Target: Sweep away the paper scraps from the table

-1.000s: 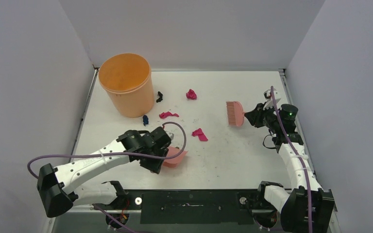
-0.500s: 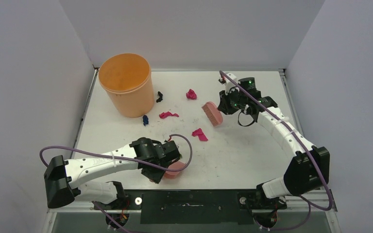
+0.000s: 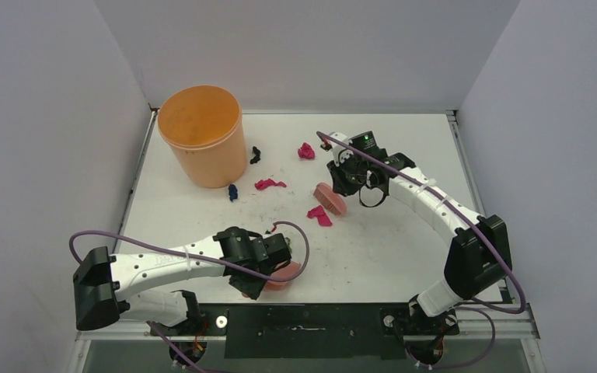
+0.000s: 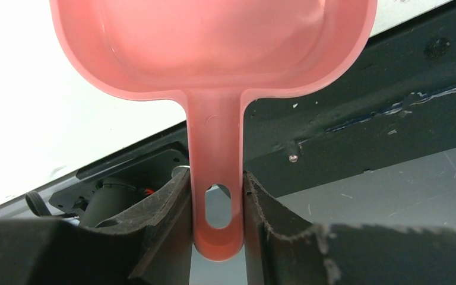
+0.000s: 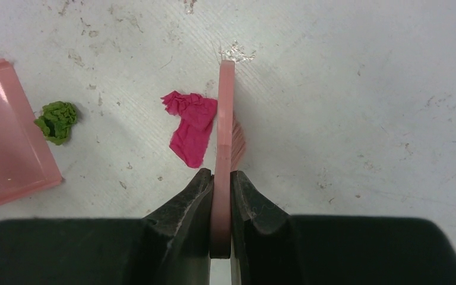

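Several paper scraps lie on the white table [image 3: 404,249]: magenta ones [image 3: 305,151] [image 3: 269,184] [image 3: 319,215], a black one [image 3: 255,155] and a dark blue one [image 3: 233,192]. My right gripper [image 3: 346,180] [image 5: 222,178] is shut on the pink brush [image 3: 329,198] [image 5: 225,130], whose bristles sit right beside a magenta scrap [image 5: 191,126]. A green scrap [image 5: 56,122] lies by the dustpan's lip [image 5: 0,136]. My left gripper [image 3: 260,264] [image 4: 217,184] is shut on the handle of the pink dustpan [image 3: 284,273] [image 4: 214,47] near the table's front edge.
A tall orange bucket [image 3: 202,136] stands at the back left, close to the black and dark blue scraps. Grey walls enclose the table on three sides. A black metal frame [image 3: 311,318] runs along the near edge under the dustpan handle.
The right arm swung left from the right side with the brush and came down beside the nearest magenta scrap. The left arm drew the dustpan back toward the near edge.
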You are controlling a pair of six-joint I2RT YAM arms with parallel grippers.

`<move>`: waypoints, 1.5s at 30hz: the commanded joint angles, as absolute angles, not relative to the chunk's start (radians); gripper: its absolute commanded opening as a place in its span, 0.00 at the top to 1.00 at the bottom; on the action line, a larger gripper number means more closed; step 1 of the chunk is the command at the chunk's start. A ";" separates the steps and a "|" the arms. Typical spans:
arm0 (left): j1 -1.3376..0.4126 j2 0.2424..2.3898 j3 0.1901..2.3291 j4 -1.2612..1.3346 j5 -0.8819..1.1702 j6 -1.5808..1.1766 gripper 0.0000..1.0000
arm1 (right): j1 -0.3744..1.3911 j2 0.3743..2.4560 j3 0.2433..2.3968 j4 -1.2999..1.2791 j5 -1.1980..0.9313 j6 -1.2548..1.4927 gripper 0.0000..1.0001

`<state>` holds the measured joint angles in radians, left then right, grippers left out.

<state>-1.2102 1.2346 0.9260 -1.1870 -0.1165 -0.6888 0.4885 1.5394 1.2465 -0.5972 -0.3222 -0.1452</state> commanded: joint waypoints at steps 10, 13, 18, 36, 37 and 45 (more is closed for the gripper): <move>-1.211 1.413 1.002 -0.983 -0.173 -0.657 1.00 | 0.571 1.603 1.270 -0.679 -0.713 -0.169 0.95; -1.209 1.463 1.033 -0.941 -0.201 -0.654 1.00 | 0.577 1.587 1.268 -0.704 -0.811 -0.179 0.95; -1.212 1.503 1.040 -0.887 -0.235 -0.669 1.00 | 0.558 1.549 1.344 -0.796 -0.839 -0.218 0.95; -1.236 1.163 0.687 -0.549 -0.444 -0.852 1.00 | 0.497 1.508 1.627 -0.761 -0.354 -0.368 0.95; -1.236 1.156 0.688 -0.576 -0.445 -0.867 1.00 | 0.504 1.489 1.591 -0.654 -0.250 -0.378 0.95; -1.238 1.121 0.713 -0.789 -0.423 -0.981 1.00 | 0.530 1.627 1.598 -0.369 0.032 -0.459 0.95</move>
<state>-1.2312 1.1500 0.6849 -0.6682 -0.4145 -0.9005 0.5098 1.5528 1.5463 -0.5980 -0.1879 -0.4114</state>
